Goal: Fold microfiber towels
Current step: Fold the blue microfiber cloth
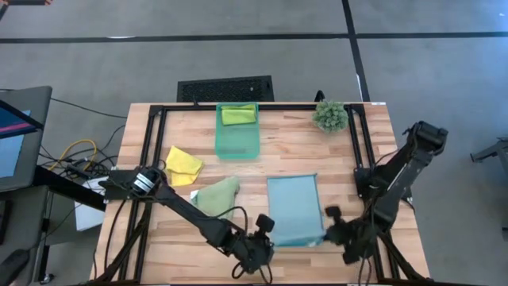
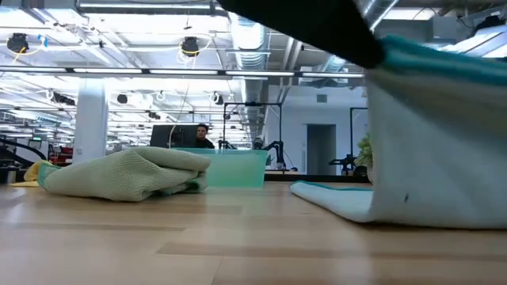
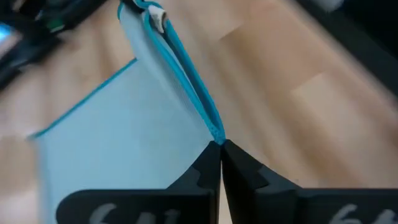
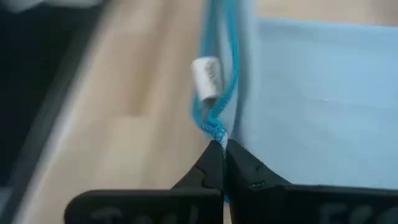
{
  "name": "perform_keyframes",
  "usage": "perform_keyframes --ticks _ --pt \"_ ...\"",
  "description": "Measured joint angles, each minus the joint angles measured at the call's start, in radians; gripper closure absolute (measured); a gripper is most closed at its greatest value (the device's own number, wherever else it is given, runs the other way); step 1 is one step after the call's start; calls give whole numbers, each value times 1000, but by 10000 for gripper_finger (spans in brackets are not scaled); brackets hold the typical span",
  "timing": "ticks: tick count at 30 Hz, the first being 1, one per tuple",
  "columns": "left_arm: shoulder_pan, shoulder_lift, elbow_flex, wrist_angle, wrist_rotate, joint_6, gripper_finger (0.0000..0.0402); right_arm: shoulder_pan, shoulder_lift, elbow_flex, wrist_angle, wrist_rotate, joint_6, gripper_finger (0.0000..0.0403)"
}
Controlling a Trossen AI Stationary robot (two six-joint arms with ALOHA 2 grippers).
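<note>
— Left pincer (image 1: pixel 258 248) is clamped tight on the near-left corner of the light blue towel (image 1: pixel 294 208), isn't it? In its wrist view we see the teal hem caught right at the fingertips.

— Yes, and our right pincer (image 1: pixel 337 232) is pinched on the near-right corner, just by the small white tag (image 4: pixel 206 76). Both corners are lifted a little off the surface (image 1: pixel 317 151); the far half of the cloth lies flat, near the middle and towards our right.

— How do we think it will handle?

— Light and very soft, we'd judge. It sags between our two grips, so it won't keep any shape by itself. The stitched hem is the firmest part, so the corners are the sensible hold.

— And the rest?

— The pale green towel (image 1: pixel 216 195) lies crumpled to the left of the blue one, the yellow towel (image 1: pixel 183 164) farther left, and the lime green towel (image 1: pixel 238 115) sits in the teal bin (image 1: pixel 237 147) at the far side. The plant (image 1: pixel 330 116) stands at the far right.

— Then we should probably carry both corners evenly, or the fold will skew.
</note>
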Motion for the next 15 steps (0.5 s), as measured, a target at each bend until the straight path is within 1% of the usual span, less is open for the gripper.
perform_keyframes --ticks 2,4,7,10,13,15 --pt "25 0 22 -52 -73 4 401 -27 -55 0 -107 78 72 388" --pt "65 -1 32 -87 -126 8 401 -66 -99 0 -205 131 146 388" --pt "135 -2 18 -122 -126 -8 401 -139 -135 0 -347 169 209 386" --pt "205 -1 -1 -133 -132 -3 401 -233 -136 0 -444 183 225 386" --pt "270 -1 -6 -139 -130 8 401 -325 -119 0 -482 193 203 387" --pt "305 -2 -6 -139 -102 8 401 -378 -107 0 -481 201 161 385"
